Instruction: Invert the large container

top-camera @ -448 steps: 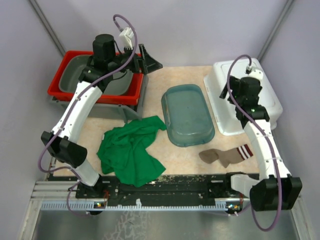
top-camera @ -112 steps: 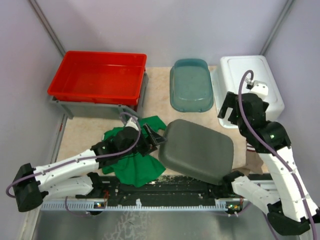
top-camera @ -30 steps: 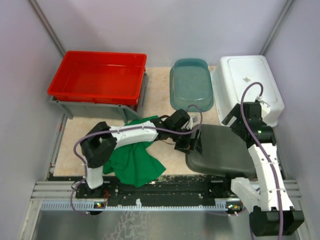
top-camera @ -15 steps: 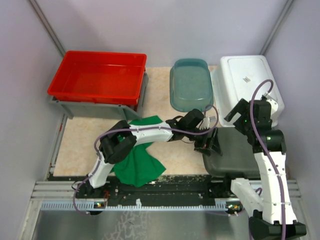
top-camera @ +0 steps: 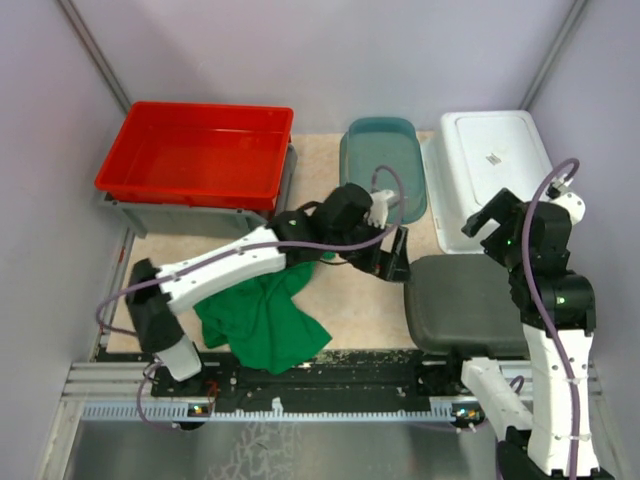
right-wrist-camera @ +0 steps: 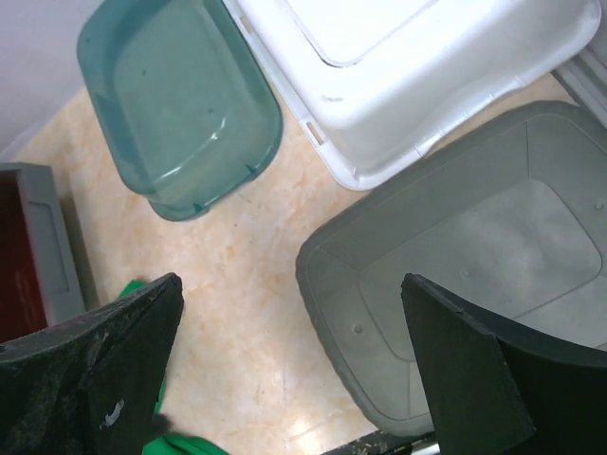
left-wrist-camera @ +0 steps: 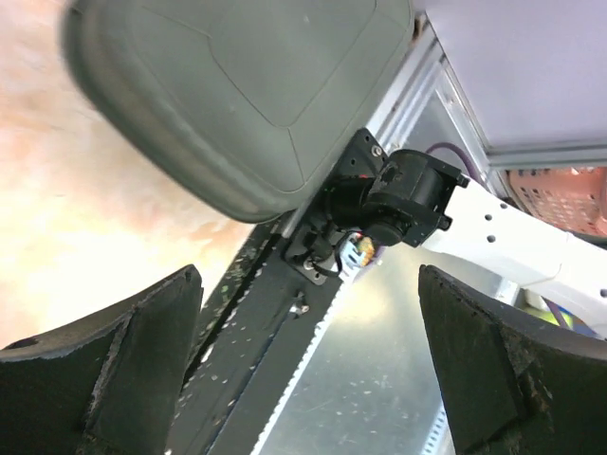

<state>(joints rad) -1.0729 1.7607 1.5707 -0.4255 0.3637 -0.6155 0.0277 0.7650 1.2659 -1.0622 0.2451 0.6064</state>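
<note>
The large grey container (top-camera: 465,305) lies bottom-up at the front right of the table, next to the right arm's base. It also shows in the left wrist view (left-wrist-camera: 237,85) and the right wrist view (right-wrist-camera: 465,294). My left gripper (top-camera: 392,262) is open and empty, just left of the container's far-left corner and apart from it; its fingers (left-wrist-camera: 95,370) hold nothing. My right gripper (top-camera: 487,222) is open and empty, raised above the container's far edge, and frames the container and bare table in its wrist view (right-wrist-camera: 294,370).
A red tray (top-camera: 195,150) sits on a grey crate at the back left. A teal tub (top-camera: 380,170) and a white tub (top-camera: 495,160) stand at the back right. A green cloth (top-camera: 260,310) lies at the front left. The metal rail runs along the near edge.
The grey container has slid right to the front right corner. My left gripper has let go and pulled back left and away. My right gripper has risen and shifted right.
</note>
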